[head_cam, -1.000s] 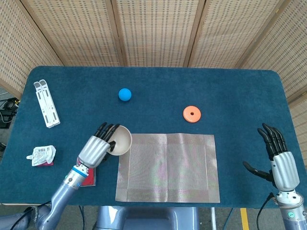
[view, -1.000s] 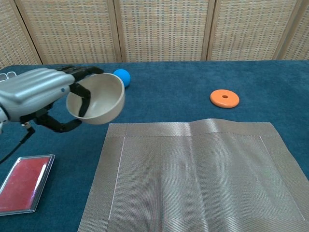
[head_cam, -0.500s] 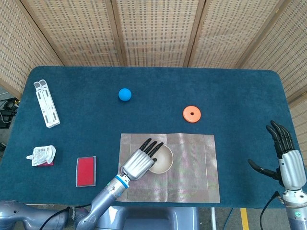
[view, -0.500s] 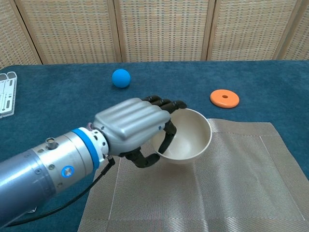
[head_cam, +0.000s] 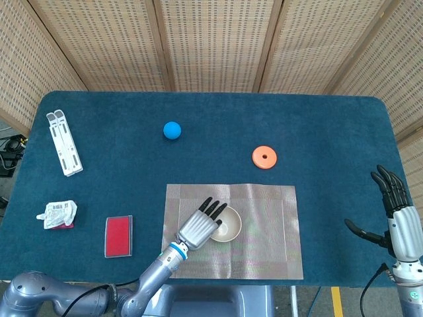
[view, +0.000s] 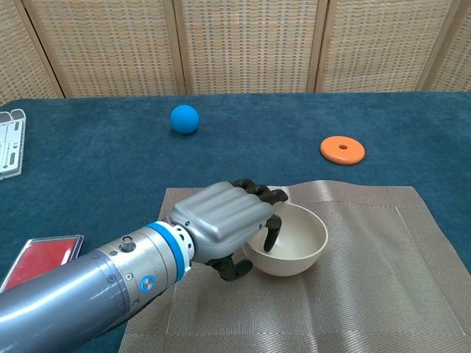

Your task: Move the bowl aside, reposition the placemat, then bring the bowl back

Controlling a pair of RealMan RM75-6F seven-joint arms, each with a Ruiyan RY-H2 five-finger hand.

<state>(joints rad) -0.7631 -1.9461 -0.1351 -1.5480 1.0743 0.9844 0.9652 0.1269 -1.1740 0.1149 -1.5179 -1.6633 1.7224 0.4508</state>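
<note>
We see bowl (head_cam: 227, 224) on placemat (head_cam: 264, 231), left of centre. Left hand (head_cam: 199, 226) at bowl's left rim. Ball (head_cam: 172, 130), disc (head_cam: 264, 157) behind placemat. Card (head_cam: 118, 235) left of placemat. Right hand (head_cam: 398, 214) far right.

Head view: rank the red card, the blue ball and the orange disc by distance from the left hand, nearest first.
Measured from the left hand, which holds the bowl on the placemat:
1. Red card, off the mat to the hand's left.
2. Orange disc, beyond the mat's far edge, to the right.
3. Blue ball, farther back, left of the disc.
</note>
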